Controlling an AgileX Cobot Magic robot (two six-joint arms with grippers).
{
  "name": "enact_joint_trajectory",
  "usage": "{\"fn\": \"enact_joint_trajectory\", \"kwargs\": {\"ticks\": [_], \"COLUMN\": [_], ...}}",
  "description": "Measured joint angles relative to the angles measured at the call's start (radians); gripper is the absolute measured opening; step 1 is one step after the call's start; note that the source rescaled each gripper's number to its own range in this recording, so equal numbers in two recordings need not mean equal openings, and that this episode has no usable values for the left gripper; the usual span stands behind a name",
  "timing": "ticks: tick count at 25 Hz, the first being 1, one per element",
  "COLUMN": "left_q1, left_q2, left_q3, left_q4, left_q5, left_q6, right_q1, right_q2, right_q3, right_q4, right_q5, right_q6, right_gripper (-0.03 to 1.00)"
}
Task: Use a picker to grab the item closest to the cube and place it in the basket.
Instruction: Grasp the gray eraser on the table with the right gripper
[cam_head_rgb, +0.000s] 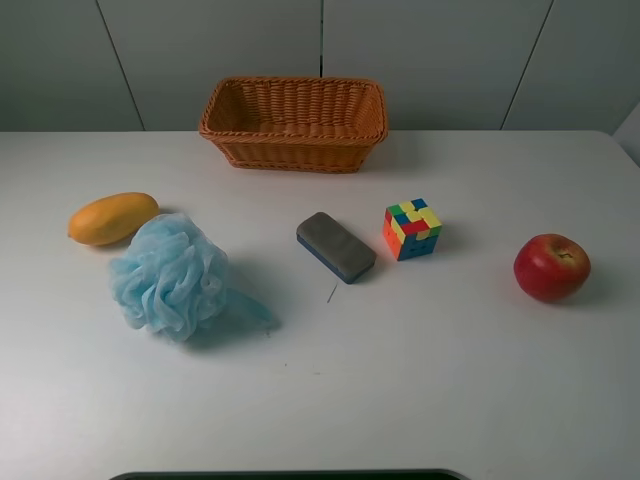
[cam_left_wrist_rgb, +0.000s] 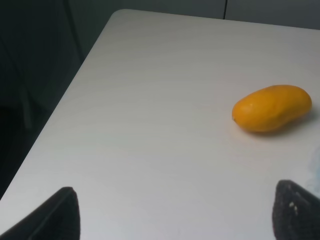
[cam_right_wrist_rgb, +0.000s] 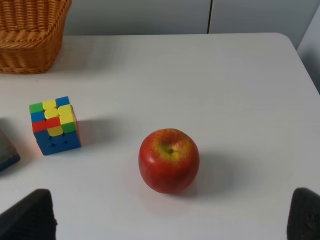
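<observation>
The grey-topped, blue-based eraser block lies on the white table just left of the multicoloured cube. Its corner shows at the edge of the right wrist view, beside the cube. The wicker basket stands at the back middle; its corner shows in the right wrist view. Neither arm shows in the high view. My left gripper is open over bare table near the left edge. My right gripper is open, its fingertips wide apart, short of the apple.
A fluffy light-blue pouf lies left of the eraser. An orange mango lies at the far left, also in the left wrist view. A red apple sits at the right. The table edge drops off at left.
</observation>
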Motion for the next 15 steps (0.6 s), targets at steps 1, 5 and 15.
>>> {"fn": "enact_joint_trajectory", "kwargs": {"ticks": [1,5,15], "left_q1": [0.0,0.0,0.0], "left_q2": [0.0,0.0,0.0], "left_q3": [0.0,0.0,0.0], "left_q4": [0.0,0.0,0.0], "left_q5": [0.0,0.0,0.0], "left_q6": [0.0,0.0,0.0], "right_q1": [0.0,0.0,0.0], "right_q2": [0.0,0.0,0.024], "right_q3": [0.0,0.0,-0.006], "right_q4": [0.0,0.0,0.009], "right_q5": [0.0,0.0,-0.011], "right_q6": [0.0,0.0,-0.101], "right_gripper": [1.0,1.0,1.0]}}
